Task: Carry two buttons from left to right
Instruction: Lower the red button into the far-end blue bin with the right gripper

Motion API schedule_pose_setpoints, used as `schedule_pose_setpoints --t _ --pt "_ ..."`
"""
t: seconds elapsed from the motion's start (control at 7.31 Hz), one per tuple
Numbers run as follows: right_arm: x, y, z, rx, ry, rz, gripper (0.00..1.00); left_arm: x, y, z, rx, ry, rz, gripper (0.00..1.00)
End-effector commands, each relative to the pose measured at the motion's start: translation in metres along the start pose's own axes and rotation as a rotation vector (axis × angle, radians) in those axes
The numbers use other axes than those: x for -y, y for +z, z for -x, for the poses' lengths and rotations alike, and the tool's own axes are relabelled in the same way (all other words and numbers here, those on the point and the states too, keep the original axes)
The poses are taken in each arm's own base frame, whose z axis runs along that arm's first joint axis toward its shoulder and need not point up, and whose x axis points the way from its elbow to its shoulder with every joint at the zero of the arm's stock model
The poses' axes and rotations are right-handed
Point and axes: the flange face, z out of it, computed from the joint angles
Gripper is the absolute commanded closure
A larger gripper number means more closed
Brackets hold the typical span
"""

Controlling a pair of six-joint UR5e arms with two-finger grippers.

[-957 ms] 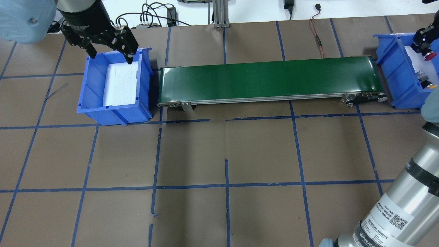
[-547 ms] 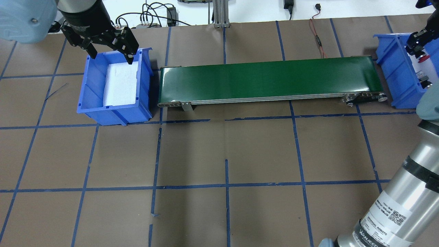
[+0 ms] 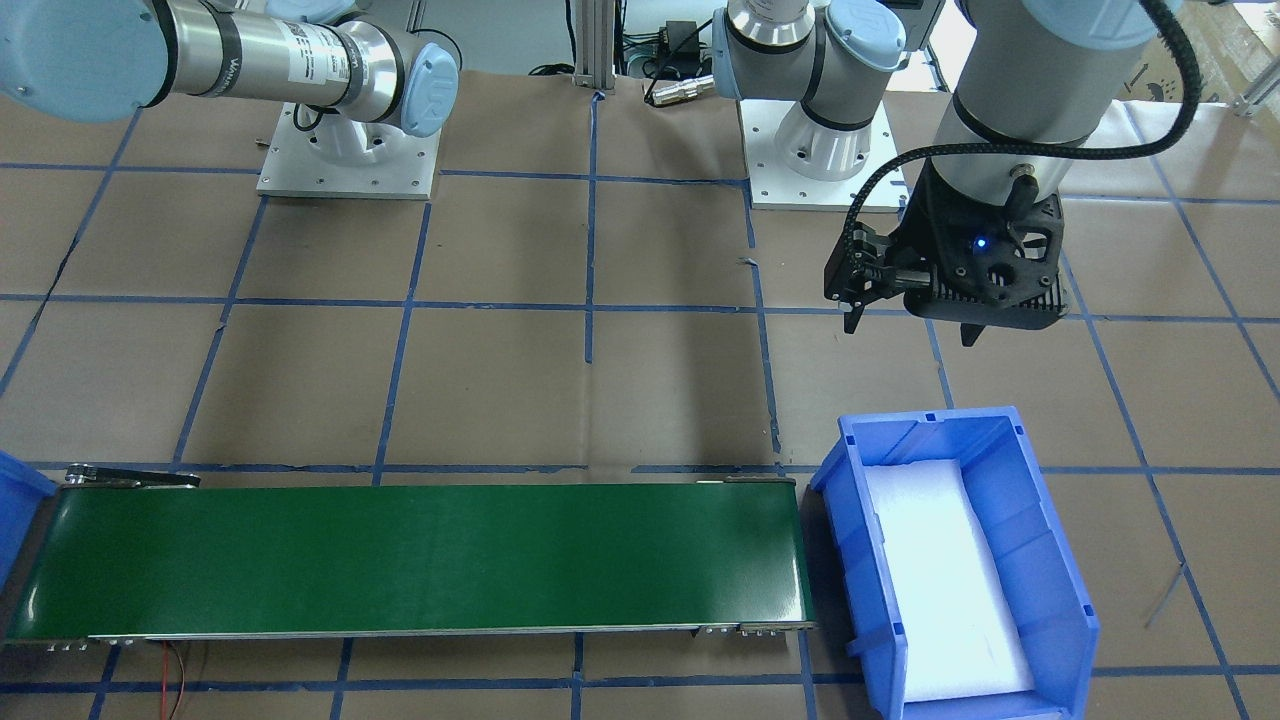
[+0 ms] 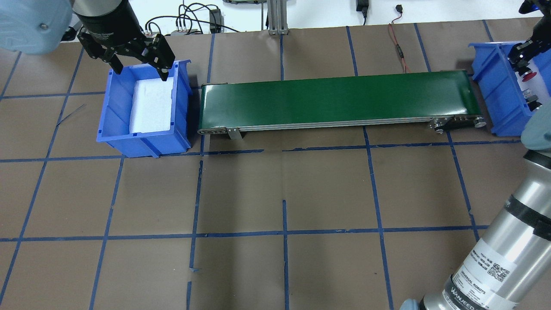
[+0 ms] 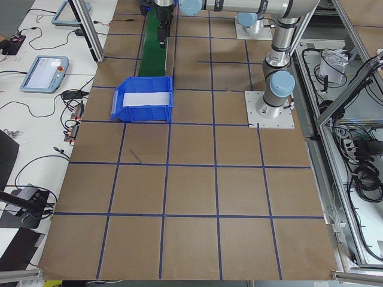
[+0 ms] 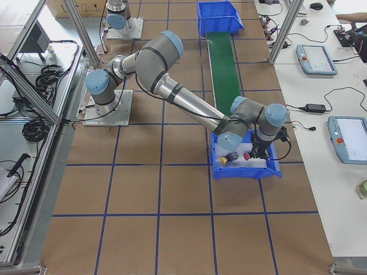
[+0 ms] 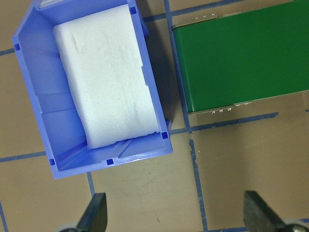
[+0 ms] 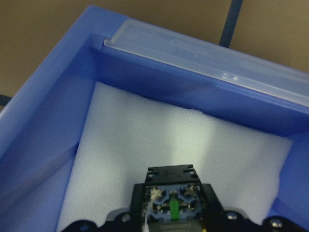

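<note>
My right gripper (image 4: 522, 63) is shut on the red button (image 4: 528, 74), holding it inside the right blue bin (image 4: 495, 97) over its white foam. In the right wrist view the button's black contact block (image 8: 171, 191) fills the gap between the fingers. The yellow button (image 6: 231, 157) lies on the foam beside the red button (image 6: 248, 156) in that bin (image 6: 246, 171). My left gripper (image 4: 138, 64) hangs open with nothing in it at the far edge of the left blue bin (image 4: 112, 112), which shows only white foam (image 7: 104, 77).
A green conveyor belt (image 4: 335, 98) runs between the two bins. A red wire (image 4: 398, 47) and black cables lie at the table's far edge. The brown table carries a grid of blue tape, and my right arm's forearm (image 4: 503, 258) crosses its near right corner.
My right gripper has shifted a little to the left inside the right bin with the red button still in it. The left arm has not moved.
</note>
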Motion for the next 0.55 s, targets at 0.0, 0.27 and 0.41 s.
schedule_pose_setpoints --t 0.0,0.27,0.41 --pt "-0.0015 0.0021 -0.0020 0.001 0.003 0.002 0.52 -0.0002 -0.0001 -0.0006 -0.006 0.000 -0.001 0.00" --pt "-0.0014 0.0060 -0.0020 0.015 0.002 -0.005 0.48 0.0000 -0.0009 -0.0004 -0.004 0.000 -0.002 0.00" --pt "-0.0021 0.0059 -0.0031 0.014 0.003 -0.006 0.46 -0.0001 -0.0001 0.0004 -0.005 -0.002 -0.001 0.00"
